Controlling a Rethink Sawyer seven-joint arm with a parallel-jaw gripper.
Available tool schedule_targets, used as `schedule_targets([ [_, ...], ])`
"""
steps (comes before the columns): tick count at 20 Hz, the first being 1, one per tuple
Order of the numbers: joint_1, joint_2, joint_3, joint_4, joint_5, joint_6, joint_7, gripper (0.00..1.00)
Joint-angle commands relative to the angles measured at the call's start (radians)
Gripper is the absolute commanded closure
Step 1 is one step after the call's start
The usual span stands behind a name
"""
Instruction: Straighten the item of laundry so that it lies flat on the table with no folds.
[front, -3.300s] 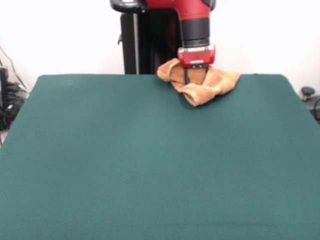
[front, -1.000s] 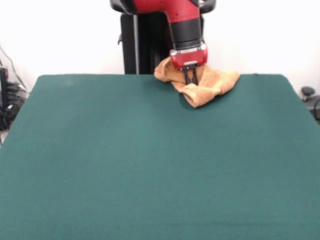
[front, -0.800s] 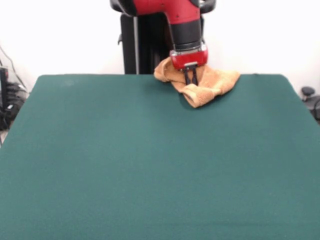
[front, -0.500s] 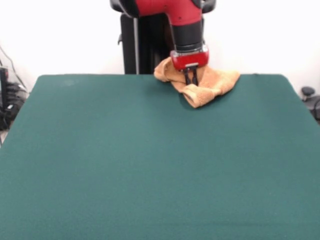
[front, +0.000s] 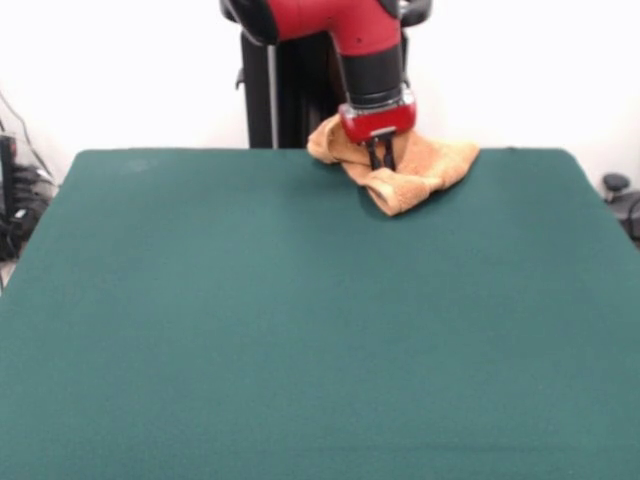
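From my seat the near and middle stretch of the table (front: 300, 330) is bare green felt, and I see no folds or objects on it. At the left edge, off the table, I make out a dark tangle of cables (front: 18, 205), and at the right edge a small dark knob-like thing (front: 616, 186); neither touches the tabletop.

The towel (front: 425, 170) lies bunched at the far edge, right of centre, with a rolled fold pointing toward me and one lobe rising behind the arm. It is crumpled, not flat.

The gripper (front: 381, 160) comes down onto the towel's middle. Its two dark fingers (front: 375, 155) stand close together with their tips in the cloth, so I read it as pinched on the towel. The red wrist hides part of the towel behind it. Beyond stands the black pedestal (front: 290, 90) against a white wall.
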Motion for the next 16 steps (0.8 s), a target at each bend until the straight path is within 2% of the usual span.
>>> schedule_targets([
  [1, -0.044, 0.211, 0.088, -0.48, -0.012, 0.362, -0.171, 1.0],
  [8, -0.119, 0.212, 0.133, -0.469, -0.103, 0.326, -0.143, 1.0],
  [9, -0.099, 0.205, 0.112, -0.475, -0.116, 0.308, -0.13, 1.0],
  [10, -0.081, 0.2, 0.095, -0.478, -0.114, 0.319, -0.121, 1.0],
  [16, -0.109, 0.208, 0.137, -0.475, -0.111, 0.392, -0.134, 1.0],
])
